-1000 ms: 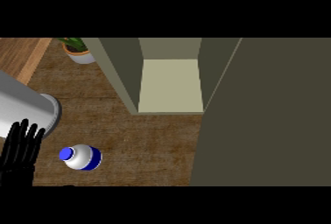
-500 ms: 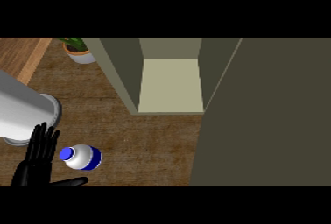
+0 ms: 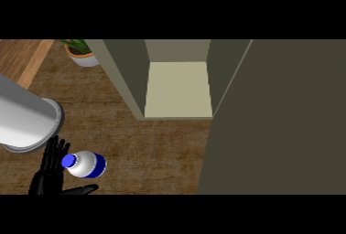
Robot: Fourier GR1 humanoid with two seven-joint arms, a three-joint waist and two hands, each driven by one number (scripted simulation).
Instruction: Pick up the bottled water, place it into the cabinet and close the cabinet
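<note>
The bottled water (image 3: 85, 164) stands upright near the counter's (image 3: 155, 151) front left corner. The left hand (image 3: 49, 173) sits just left of it, fingers straight, thumb spread below the bottle, holding nothing. The cabinet (image 3: 177, 87) stands open behind; its door (image 3: 277, 119) fills the right. A potted plant (image 3: 82, 52) occupies the back left corner.

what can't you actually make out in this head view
- Right hand: not in the head view at all.
- Left hand: its wrist is cut off by the lower edge; whether the fingers touch the water bottle cannot be told.
- Water bottle: seen from above, so its far side is hidden.
- Cabinet: its open door covers the counter at the right.
- Potted plant: cut off by the top edge.
</note>
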